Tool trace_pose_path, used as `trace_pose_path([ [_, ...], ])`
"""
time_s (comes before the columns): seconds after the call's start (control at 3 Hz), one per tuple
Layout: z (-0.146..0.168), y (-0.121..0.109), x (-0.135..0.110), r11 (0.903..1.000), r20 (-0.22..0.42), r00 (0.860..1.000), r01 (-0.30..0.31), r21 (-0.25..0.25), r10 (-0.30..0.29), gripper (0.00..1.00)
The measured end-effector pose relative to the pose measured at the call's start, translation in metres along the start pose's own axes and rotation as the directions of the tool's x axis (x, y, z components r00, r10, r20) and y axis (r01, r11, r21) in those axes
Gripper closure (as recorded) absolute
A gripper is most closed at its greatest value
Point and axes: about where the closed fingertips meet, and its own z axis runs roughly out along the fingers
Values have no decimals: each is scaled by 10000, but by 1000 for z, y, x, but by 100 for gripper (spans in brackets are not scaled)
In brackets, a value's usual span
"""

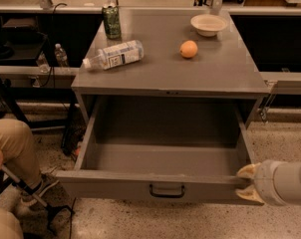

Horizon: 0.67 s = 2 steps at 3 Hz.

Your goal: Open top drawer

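The top drawer [115, 185] is a wide grey metal drawer, pulled far out of the grey cabinet [215, 76]. Its deep plain tray [165, 156] shows nothing inside. A black loop handle [167, 190] sits at the centre of the front panel. My gripper [246, 183] is at the lower right, at the right end of the drawer's front panel. Its two cream fingers [247, 171] are spread apart, one by the panel's top edge and one by its bottom edge. The drawers below are hidden under the open one.
On the cabinet top lie a green can [111, 20], a plastic bottle on its side [113, 55], an orange [188, 49] and a white bowl [209, 24]. A seated person's leg [16, 143] and a cane are at the left. The floor is speckled.
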Motion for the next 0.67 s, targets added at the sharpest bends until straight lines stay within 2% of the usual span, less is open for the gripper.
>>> trace_pose_path([
  [0.33,-45,1,10,9971,-313,9994,-149,751,172,1],
  [0.67,-70,-6,22,9938,-467,9984,-261,1079,313,0],
])
